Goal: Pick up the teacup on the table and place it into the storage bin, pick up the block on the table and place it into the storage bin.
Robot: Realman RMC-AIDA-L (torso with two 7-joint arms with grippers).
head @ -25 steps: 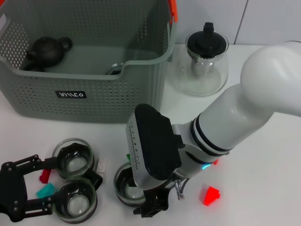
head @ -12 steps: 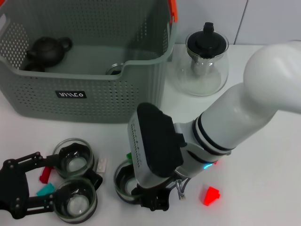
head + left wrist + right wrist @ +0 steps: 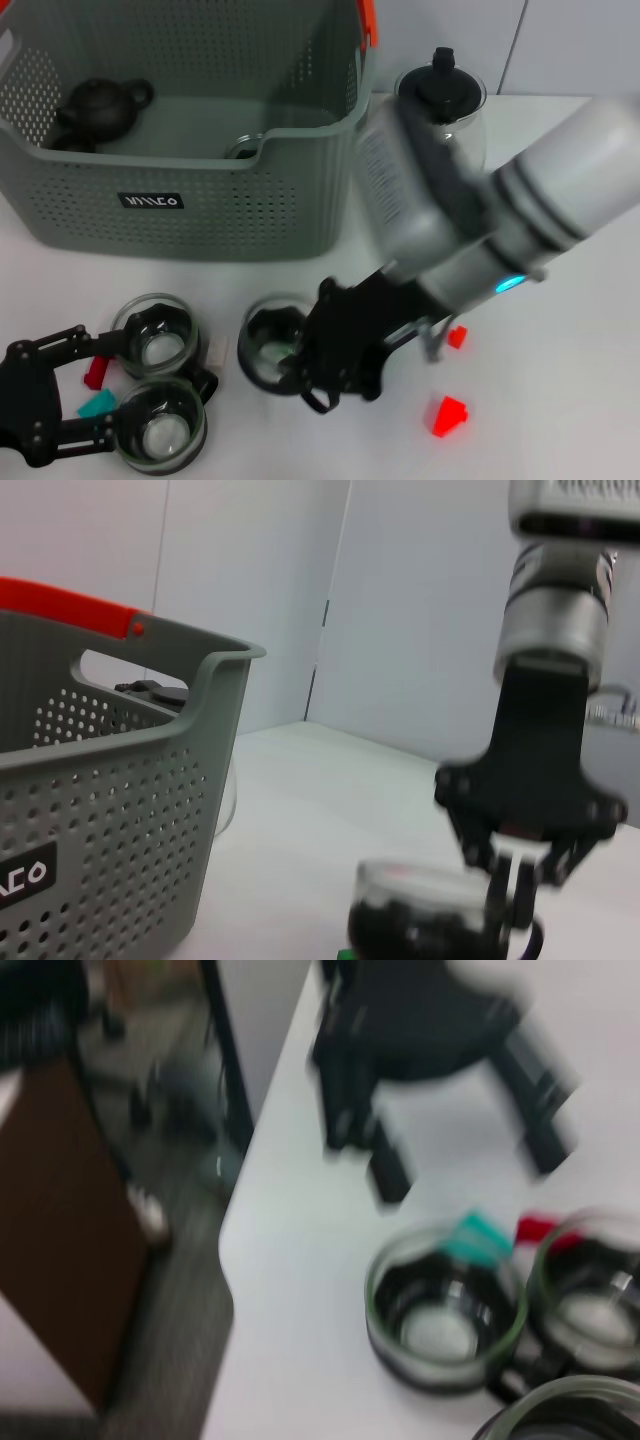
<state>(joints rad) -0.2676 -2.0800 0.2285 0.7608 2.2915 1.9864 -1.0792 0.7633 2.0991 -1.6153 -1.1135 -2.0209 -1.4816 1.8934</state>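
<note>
Beside the storage bin, right gripper jaws clamp a teacup; left gripper jaws apart.

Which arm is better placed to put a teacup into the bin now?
The right. Its gripper is already shut on a teacup in front of the bin. The left gripper sits open by the two other cups, holding nothing.

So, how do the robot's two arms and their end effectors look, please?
The right arm has glossy white cylindrical shells, black ring joints, a grey wrist block and a small cyan light; its end effector is black, with thin cables beside it. The left end effector is a black open-frame linkage.
</note>
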